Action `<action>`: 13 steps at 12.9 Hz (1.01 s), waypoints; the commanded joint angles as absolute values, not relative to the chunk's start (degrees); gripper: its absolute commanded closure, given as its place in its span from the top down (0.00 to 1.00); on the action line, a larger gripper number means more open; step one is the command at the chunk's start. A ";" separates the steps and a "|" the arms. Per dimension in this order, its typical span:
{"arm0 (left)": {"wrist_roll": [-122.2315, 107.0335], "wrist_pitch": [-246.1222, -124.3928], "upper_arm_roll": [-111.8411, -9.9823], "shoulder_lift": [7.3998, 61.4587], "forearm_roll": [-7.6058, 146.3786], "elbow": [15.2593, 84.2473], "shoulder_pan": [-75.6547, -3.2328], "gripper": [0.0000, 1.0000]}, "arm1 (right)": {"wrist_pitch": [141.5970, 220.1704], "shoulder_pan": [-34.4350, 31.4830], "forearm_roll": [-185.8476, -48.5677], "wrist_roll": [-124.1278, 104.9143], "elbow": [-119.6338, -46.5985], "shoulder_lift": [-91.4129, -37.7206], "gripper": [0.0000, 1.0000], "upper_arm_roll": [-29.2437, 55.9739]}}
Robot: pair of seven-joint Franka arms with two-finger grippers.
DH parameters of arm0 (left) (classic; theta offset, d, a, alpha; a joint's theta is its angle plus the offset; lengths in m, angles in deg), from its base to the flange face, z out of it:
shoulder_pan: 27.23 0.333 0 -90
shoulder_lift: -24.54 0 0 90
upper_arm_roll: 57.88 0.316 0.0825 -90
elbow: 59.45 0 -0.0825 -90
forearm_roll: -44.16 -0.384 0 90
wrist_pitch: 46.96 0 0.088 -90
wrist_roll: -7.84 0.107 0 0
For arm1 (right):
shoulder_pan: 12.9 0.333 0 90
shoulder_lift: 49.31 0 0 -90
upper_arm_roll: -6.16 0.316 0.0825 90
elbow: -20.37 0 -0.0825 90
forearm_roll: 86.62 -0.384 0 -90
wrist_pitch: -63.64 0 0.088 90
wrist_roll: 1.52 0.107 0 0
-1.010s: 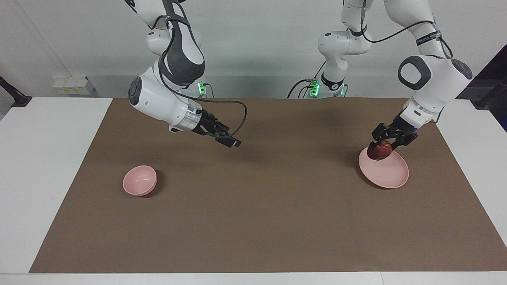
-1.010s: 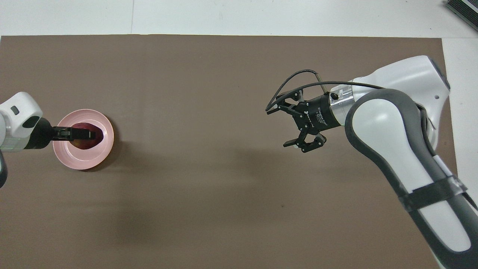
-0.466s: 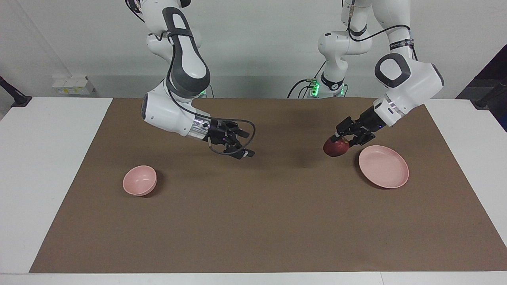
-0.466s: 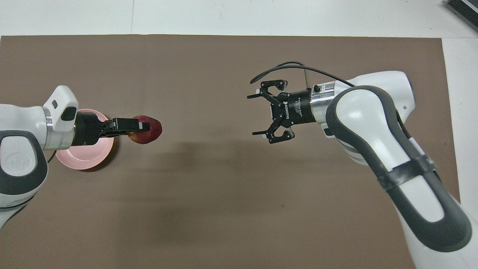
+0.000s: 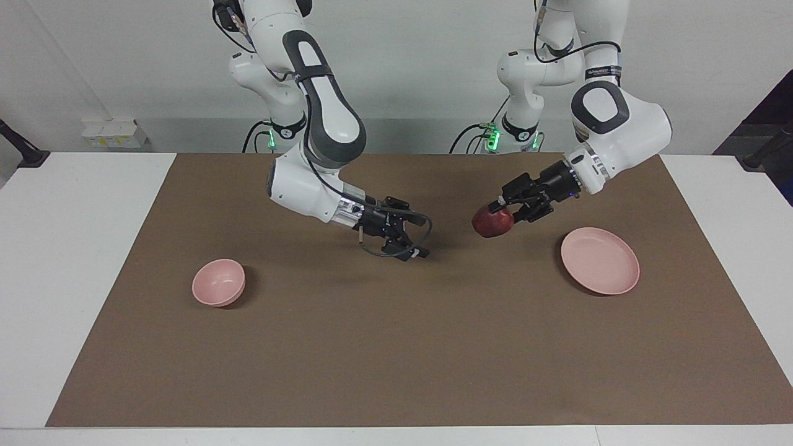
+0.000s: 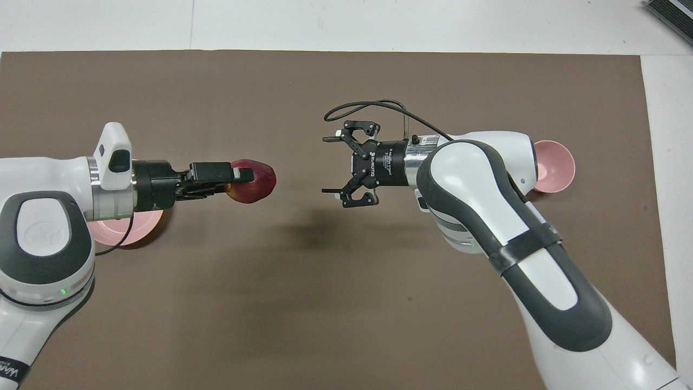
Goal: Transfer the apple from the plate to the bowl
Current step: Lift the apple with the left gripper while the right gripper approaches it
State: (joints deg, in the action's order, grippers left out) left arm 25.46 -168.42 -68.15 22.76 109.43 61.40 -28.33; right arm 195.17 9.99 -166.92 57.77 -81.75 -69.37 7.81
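In the facing view, our left claw point(image 5: 500, 209) grips the apple point(image 5: 492, 223) in the air over the brown mat point(image 5: 396, 347), clear of the empty plate point(image 5: 600, 260), so the lift is done and the bowl point(image 5: 218, 282), at the right arm's end, waits unfilled. In the overhead view, our right claw point(image 6: 338, 164) reaches level toward the apple point(image 6: 254, 181) with fingers spread wide, holding nothing, both forearms stretched toward mid-surface as if for a handover.

I see a matt brown paper-like mat point(image 5: 396, 347) on the smooth white bench point(image 5: 68, 260), a glossy-skinned apple point(image 5: 492, 223), and smooth plastic-looking plate point(image 5: 600, 261) and bowl point(image 5: 218, 282).
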 commanded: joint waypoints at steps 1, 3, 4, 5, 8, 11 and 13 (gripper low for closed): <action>24.63 -168.68 -69.74 21.64 113.32 61.49 -28.19 0.00 | 201.09 13.46 -176.06 53.70 -81.58 -69.44 1.00 7.83; 24.63 -172.45 -72.37 22.08 114.12 61.49 -28.19 0.00 | 200.75 13.82 -178.20 50.52 -82.28 -69.53 1.00 7.83; 24.63 -173.69 -73.34 22.26 115.43 61.41 -28.19 0.00 | 200.40 13.73 -178.29 50.51 -82.28 -69.53 1.00 7.83; 24.54 -174.31 -73.70 22.52 116.49 60.88 -28.19 0.00 | 200.48 13.82 -178.46 50.51 -82.20 -69.53 1.00 7.83; 24.54 -174.49 -73.53 22.70 116.50 60.53 -28.11 0.00 | 200.84 13.99 -179.08 50.07 -82.02 -69.53 1.00 7.83; 21.58 -174.75 -73.53 24.72 115.71 56.67 -28.11 0.00 | 200.31 14.26 -179.61 49.37 -82.02 -69.35 1.00 7.83; 21.03 -179.46 -75.79 26.64 115.70 56.04 -28.80 0.00 | 199.43 14.26 -179.52 49.02 -82.46 -69.00 1.00 7.84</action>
